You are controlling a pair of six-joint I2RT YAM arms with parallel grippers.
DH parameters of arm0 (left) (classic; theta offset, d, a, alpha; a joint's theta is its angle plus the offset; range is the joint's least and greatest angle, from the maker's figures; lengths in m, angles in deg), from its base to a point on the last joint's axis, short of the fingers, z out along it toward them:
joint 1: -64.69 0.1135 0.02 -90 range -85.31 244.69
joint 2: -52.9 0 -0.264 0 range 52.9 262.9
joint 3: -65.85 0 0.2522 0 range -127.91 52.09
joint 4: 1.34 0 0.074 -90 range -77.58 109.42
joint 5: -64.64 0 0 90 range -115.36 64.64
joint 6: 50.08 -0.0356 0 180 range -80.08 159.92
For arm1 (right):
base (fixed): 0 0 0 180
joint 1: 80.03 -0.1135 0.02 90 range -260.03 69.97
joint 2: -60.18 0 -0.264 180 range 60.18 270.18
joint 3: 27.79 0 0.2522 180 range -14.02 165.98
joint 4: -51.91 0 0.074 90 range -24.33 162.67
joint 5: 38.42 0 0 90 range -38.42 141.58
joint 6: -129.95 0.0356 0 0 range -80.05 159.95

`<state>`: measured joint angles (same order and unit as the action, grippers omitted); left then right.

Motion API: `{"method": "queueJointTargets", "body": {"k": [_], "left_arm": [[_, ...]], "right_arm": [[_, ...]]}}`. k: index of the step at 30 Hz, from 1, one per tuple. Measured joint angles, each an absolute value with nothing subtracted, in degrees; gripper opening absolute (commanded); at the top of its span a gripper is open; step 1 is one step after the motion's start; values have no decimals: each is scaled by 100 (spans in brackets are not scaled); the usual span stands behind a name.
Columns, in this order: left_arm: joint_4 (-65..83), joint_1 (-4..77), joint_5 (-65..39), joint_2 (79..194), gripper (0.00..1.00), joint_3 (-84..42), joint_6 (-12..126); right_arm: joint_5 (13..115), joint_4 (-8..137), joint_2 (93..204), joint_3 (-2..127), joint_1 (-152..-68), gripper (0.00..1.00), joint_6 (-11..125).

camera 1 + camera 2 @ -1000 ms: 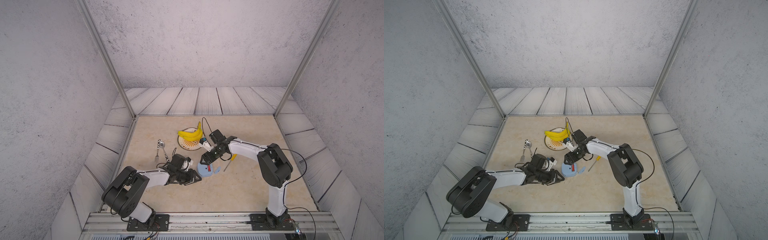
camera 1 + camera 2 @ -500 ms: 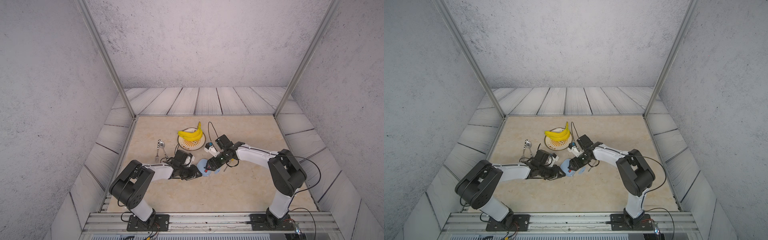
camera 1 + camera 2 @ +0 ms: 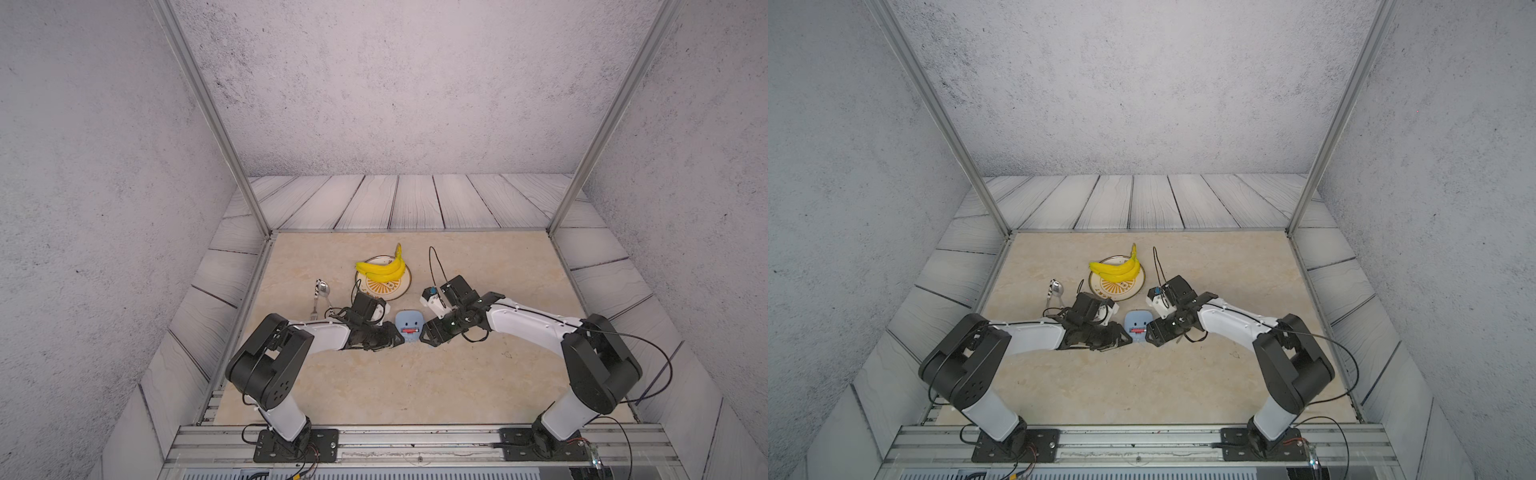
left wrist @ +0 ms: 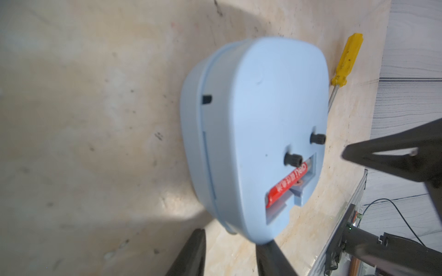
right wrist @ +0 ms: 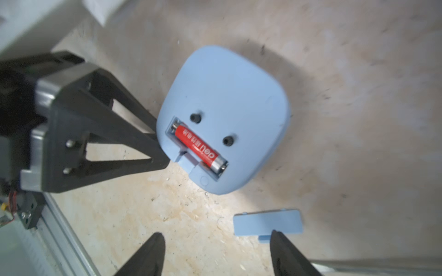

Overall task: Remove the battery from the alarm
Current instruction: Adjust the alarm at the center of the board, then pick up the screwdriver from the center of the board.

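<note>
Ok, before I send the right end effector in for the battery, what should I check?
1. Compartment cover off: ok; the cover lies loose beside the alarm.
2. Battery exposed in its slot: ok.
3. Right end effector open and empty: ok.
4. Alarm braced: cannot tell; the left end effector is open, one finger at the alarm's edge, not gripping.
5. Screwdriver clear of the slot: ok; it lies off to the right of the alarm.
</note>
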<state>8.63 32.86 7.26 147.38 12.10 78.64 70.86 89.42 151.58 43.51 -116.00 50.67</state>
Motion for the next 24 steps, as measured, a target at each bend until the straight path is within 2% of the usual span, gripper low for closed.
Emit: {"method": "queueJointTargets", "body": {"k": [10, 13, 16, 24], "left_arm": [[1232, 3408, 274, 13262, 67, 1543, 7621], [1274, 3428, 73, 12899, 69, 1595, 7571], [1337, 3441, -76, 12637, 70, 1641, 7541], [1510, 3454, -227, 12401, 71, 1733, 7464]], "right_arm": [[5296, 9184, 14395, 3892, -10854, 74, 6302], [4833, 9283, 14607, 3984, -10730, 73, 6518], [4553, 9307, 15049, 4255, -10627, 67, 6673], [4457, 9289, 16179, 5001, -10500, 58, 6918]]}}
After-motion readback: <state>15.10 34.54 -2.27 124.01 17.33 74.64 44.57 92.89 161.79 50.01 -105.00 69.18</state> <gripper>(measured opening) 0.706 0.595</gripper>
